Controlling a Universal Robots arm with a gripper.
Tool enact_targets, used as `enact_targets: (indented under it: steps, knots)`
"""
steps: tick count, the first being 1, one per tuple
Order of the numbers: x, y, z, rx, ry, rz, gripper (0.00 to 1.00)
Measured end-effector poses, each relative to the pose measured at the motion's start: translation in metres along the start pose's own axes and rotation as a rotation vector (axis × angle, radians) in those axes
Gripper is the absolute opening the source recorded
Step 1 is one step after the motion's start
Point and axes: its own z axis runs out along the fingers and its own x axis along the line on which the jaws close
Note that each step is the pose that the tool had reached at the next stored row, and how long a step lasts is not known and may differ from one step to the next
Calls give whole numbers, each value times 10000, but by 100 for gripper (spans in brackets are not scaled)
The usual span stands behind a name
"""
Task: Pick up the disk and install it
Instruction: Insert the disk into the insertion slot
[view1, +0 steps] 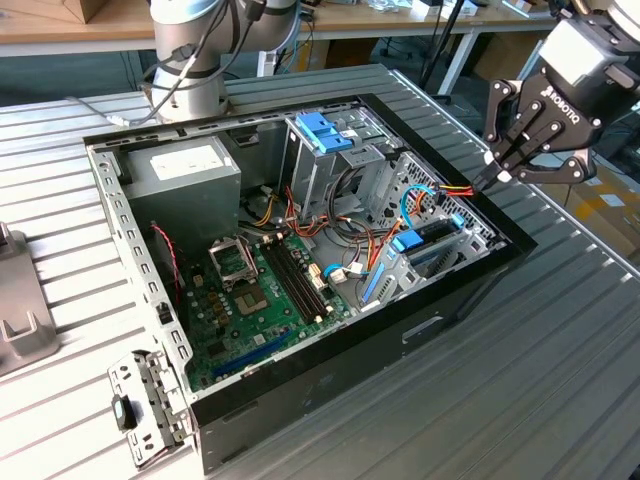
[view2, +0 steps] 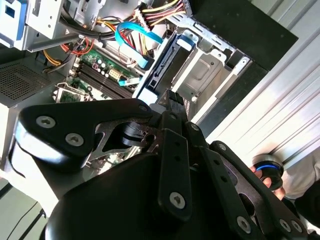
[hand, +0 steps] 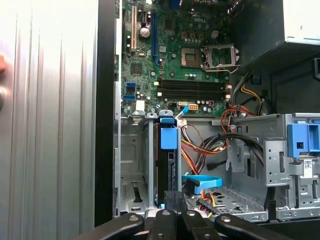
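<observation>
The disk (view1: 428, 243) stands on edge in the drive bay at the corner of the open computer case (view1: 505, 245) on the exterior view's right. It is a thin dark body with a light blue carrier. In both wrist views the disk (hand: 168, 160) (view2: 161, 70) sits in its metal slot just beyond my fingertips. My gripper (view1: 490, 175) hangs over the case's rim on that side, above and slightly apart from the disk. Its fingers (hand: 170, 200) are pressed together and hold nothing.
A darker blue latch (view1: 325, 130) tops the grey drive cage at the case's back. Bundled cables (view1: 375, 215), the motherboard (view1: 260, 300) and power supply (view1: 185, 165) lie inside. The arm's base (view1: 190, 70) stands behind the case. A hand (view2: 272, 180) holds a round device.
</observation>
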Motion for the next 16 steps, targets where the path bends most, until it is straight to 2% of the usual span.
enact_targets:
  steps: [12,16]
  knots:
    - [4,-81,15,-30,0,5,11]
    - [5,-126,18,-45,1,8,11]
